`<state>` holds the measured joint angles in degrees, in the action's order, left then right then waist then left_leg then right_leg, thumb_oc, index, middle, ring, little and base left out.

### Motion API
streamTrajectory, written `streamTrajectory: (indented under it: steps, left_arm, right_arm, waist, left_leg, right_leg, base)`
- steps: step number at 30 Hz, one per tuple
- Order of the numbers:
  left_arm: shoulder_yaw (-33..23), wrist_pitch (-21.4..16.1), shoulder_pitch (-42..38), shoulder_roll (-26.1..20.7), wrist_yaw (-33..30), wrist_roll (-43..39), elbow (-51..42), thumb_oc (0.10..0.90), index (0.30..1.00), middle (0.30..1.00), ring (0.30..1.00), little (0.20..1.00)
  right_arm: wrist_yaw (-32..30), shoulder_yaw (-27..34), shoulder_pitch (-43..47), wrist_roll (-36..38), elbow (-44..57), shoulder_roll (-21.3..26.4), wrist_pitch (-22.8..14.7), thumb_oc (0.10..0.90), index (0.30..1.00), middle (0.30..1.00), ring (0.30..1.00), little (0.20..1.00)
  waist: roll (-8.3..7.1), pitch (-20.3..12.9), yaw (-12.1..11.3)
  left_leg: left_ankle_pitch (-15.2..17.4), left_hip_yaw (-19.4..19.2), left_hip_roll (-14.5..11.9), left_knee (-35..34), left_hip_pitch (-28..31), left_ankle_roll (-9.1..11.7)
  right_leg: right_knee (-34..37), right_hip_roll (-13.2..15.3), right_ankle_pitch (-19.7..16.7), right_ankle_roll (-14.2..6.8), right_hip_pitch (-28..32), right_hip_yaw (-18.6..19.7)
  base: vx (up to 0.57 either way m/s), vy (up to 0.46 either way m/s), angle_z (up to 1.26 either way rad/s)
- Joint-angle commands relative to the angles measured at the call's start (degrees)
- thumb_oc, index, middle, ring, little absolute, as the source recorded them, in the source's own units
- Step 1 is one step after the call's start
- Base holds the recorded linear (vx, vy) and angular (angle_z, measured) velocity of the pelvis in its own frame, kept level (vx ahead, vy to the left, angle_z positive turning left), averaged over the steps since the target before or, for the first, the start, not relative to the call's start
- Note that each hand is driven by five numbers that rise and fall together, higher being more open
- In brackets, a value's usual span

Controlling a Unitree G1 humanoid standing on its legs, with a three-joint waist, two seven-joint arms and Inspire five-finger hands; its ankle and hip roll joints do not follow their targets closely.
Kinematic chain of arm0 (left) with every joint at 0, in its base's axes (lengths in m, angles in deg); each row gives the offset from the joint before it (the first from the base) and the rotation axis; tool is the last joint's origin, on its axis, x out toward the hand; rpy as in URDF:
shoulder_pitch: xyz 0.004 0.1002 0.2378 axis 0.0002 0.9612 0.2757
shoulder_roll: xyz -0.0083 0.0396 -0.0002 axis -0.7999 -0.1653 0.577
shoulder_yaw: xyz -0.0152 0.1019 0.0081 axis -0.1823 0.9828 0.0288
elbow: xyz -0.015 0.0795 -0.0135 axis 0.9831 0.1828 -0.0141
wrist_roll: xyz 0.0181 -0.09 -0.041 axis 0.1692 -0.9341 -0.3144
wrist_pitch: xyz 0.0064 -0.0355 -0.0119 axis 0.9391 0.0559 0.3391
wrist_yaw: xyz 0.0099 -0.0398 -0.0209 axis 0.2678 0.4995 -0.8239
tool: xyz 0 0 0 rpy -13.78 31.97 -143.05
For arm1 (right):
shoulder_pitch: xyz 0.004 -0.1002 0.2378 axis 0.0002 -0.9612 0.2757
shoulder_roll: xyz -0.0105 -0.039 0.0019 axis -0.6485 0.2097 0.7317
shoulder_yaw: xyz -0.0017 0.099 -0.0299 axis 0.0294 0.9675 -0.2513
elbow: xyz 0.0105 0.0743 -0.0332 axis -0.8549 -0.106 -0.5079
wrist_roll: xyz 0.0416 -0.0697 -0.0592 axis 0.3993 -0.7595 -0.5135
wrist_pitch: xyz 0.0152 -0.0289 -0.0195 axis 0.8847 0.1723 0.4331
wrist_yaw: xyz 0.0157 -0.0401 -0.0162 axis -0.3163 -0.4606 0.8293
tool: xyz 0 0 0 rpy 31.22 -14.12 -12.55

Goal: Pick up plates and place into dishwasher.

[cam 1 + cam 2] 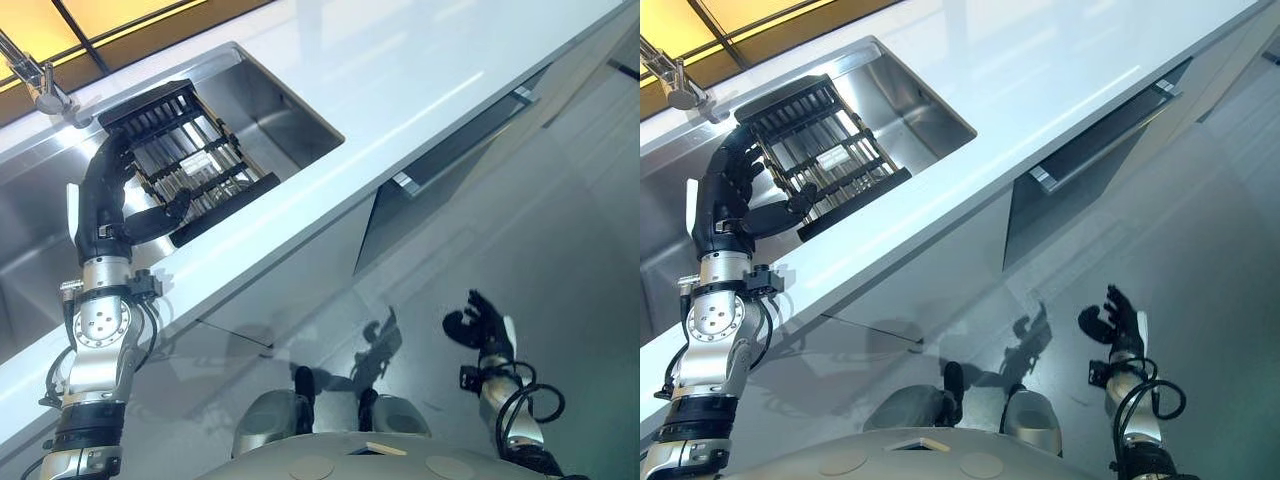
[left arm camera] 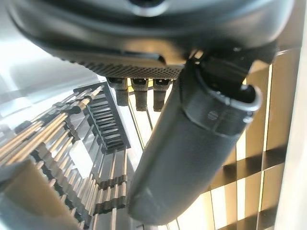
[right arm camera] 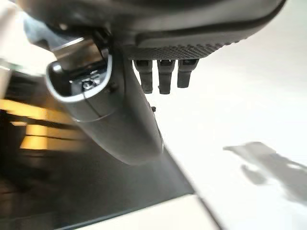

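A black dish rack (image 1: 185, 160) with metal bars sits in the steel sink (image 1: 280, 110). My left hand (image 1: 105, 205) reaches over the sink's near edge to the rack's left end. Its fingers are fairly straight along the rack's side, and its thumb (image 2: 192, 158) points at the rack's near corner, holding nothing. The rack's bars (image 2: 100, 120) show just past the fingers in the left wrist view. My right hand (image 1: 485, 325) hangs low over the floor at the right, open and empty. The dishwasher (image 1: 440, 160) under the counter has its door shut.
A white counter (image 1: 400, 70) runs diagonally between the sink and the cabinet fronts. A chrome faucet (image 1: 35, 80) stands at the sink's far left. Glossy grey floor (image 1: 580, 230) spreads in front of the dishwasher.
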<state>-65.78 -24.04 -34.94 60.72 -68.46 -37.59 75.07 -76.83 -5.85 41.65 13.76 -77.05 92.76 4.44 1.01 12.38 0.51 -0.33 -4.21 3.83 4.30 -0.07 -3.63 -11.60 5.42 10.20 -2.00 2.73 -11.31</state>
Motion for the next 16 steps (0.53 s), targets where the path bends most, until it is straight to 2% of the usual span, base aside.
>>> streamTrajectory:
  steps: [1,9,16]
  left_arm:
    - [-0.5,-3.9,-5.9,-2.3,0.1,-0.9,-1.4,0.800,0.900,0.900,0.900,0.900]
    - [0.7,-2.8,-8.0,-2.1,0.0,-2.5,-1.8,0.800,0.900,0.900,0.900,0.900]
    - [0.4,-1.2,-8.4,-1.6,0.0,-4.1,-2.1,0.800,0.900,0.900,0.900,0.900]
  right_arm:
    - [2.1,-0.9,0.7,-1.7,-4.6,1.4,-0.9,0.800,0.900,0.900,0.900,0.900]
    - [8.1,-3.8,1.5,-3.3,-18.3,1.2,1.4,0.800,0.900,0.900,0.900,0.900]
    - [11.0,-5.7,1.6,-3.1,-22.4,0.6,1.7,0.800,0.900,0.900,0.900,0.900]
  waist:
    - [1.01,-3.6,1.0]
    - [1.13,-4.6,0.1]
    - [1.10,-4.6,-0.2]
  left_leg:
    - [5.8,-1.7,1.9,-5.5,5.0,1.0]
    - [5.7,-1.2,1.7,-5.7,5.3,1.1]
    - [5.8,-0.8,1.6,-5.7,5.6,1.1]
  right_leg:
    - [2.7,-2.5,-4.5,-3.9,-2.1,1.4]
    - [4.1,-3.0,-3.7,-3.4,-0.9,0.8]
    - [3.9,-3.0,-3.5,-3.6,-0.7,0.9]
  base:
    - [-0.07,-0.032,0.05]
    - [-0.05,-0.018,0.03]
    - [-0.03,-0.008,0.07]
